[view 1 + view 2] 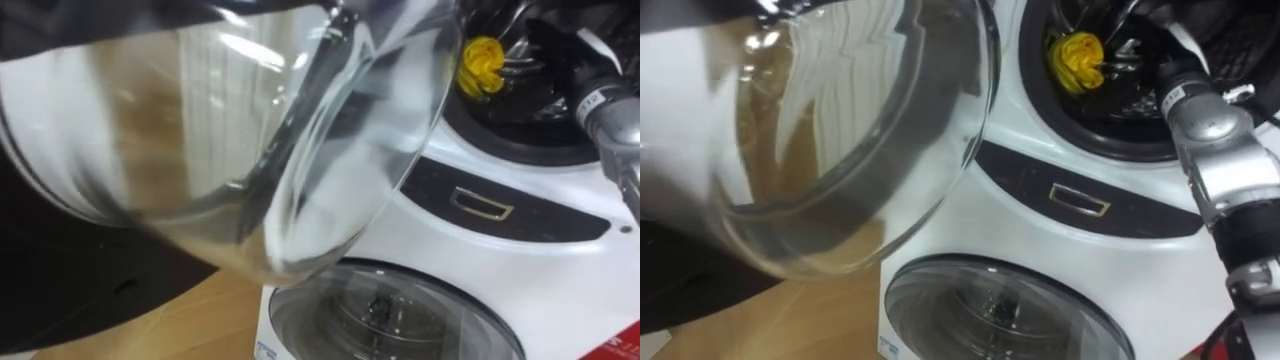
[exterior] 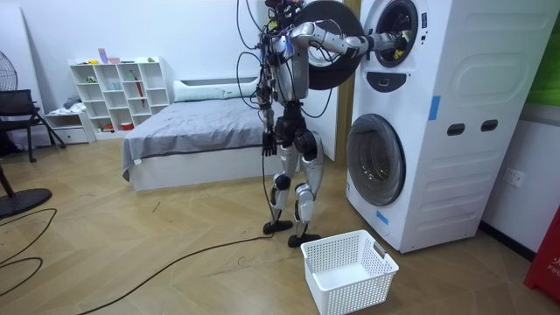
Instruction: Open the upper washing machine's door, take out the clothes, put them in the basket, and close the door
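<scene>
The right hand (image 1: 518, 68) is deep in the top drum (image 1: 1110, 125) of the washing machine (image 2: 437, 114). A crumpled yellow cloth (image 1: 481, 65) sits right against it, at 9 o'clock. The hand is open and does not have hold of the cloth. The grey metal arm comes up from 5 o'clock, close to the drum's dark round rim.

At 9 o'clock of the drum hangs the open door (image 1: 250, 150), a big clear glass bowl, smooth and shiny. At 6 o'clock is a flat dark panel (image 1: 480, 203), then a second round glass door (image 1: 400, 315), closed.

The room view shows the robot standing on the wooden floor (image 2: 131, 254). Its left hand (image 2: 266, 147) hangs by its hip. A white basket (image 2: 348, 271) with a grid of holes stands at 5 o'clock of its feet, with bare floor around it.
</scene>
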Motion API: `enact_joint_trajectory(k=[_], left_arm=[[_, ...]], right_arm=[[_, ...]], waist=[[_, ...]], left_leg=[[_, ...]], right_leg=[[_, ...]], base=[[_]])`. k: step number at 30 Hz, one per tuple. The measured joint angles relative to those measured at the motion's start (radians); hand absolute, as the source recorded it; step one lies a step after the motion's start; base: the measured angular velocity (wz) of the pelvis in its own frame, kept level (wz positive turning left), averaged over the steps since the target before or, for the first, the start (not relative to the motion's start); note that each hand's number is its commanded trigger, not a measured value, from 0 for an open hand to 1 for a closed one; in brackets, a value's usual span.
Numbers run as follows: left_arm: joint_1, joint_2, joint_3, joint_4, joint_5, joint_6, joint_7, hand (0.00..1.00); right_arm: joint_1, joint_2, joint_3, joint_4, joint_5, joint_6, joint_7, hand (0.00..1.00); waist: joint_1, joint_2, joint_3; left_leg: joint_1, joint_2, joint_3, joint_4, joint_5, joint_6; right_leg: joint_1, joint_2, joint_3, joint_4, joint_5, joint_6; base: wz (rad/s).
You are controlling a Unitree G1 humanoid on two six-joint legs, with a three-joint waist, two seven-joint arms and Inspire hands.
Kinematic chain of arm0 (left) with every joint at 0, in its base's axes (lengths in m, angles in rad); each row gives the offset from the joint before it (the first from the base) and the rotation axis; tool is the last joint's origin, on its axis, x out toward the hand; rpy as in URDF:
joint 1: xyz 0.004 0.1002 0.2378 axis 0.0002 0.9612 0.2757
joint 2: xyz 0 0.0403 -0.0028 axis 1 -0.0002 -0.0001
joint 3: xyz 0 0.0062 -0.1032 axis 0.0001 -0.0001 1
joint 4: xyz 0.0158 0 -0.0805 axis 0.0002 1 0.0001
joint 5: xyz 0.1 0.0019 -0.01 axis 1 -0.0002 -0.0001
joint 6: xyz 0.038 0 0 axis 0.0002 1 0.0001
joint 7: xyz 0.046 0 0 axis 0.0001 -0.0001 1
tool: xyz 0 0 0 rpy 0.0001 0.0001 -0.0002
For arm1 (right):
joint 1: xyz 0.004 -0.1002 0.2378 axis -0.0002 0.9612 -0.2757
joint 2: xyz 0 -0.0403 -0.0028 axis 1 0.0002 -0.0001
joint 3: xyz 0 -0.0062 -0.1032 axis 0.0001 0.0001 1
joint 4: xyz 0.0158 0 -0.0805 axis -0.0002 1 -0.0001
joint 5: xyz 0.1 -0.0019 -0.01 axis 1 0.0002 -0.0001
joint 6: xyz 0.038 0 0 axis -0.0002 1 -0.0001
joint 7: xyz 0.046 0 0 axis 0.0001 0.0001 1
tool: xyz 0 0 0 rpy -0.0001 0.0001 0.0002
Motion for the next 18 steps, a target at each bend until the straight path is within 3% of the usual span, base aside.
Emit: enact_joint_trajectory(k=[10, 12, 18], left_arm=[[-0.031, 0.003, 0.002, 0.010, 0.001, -0.009, -0.005, 0.00], [-0.039, 0.004, 0.008, 0.031, 0.001, -0.009, -0.006, 0.00], [-0.055, 0.014, 0.018, 0.073, 0.001, -0.010, -0.012, 0.00]], right_arm=[[-0.070, 0.000, 0.036, 0.023, -0.141, 0.003, 0.059, 0.02], [-0.070, 0.000, 0.036, 0.020, -0.164, 0.004, 0.087, 1.00], [-0.078, -0.019, 0.075, 0.013, -0.192, 0.006, 0.168, 1.00]], waist=[[0.010, -0.008, -0.0042], [0.016, -0.011, -0.0051], [0.024, -0.023, -0.0025]], left_leg=[[0.001, -0.002, -0.009, -0.012, 0.000, 0.000], [0.002, 0.000, -0.010, -0.011, 0.000, 0.000], [0.003, 0.001, -0.015, -0.011, 0.000, -0.001]], right_leg=[[0.000, -0.002, -0.008, 0.001, 0.000, 0.000], [0.000, -0.001, -0.012, 0.001, 0.000, 0.000], [0.000, -0.001, -0.023, 0.000, 0.000, 0.000]], base=[[0.02], [0.02], [0.00]])
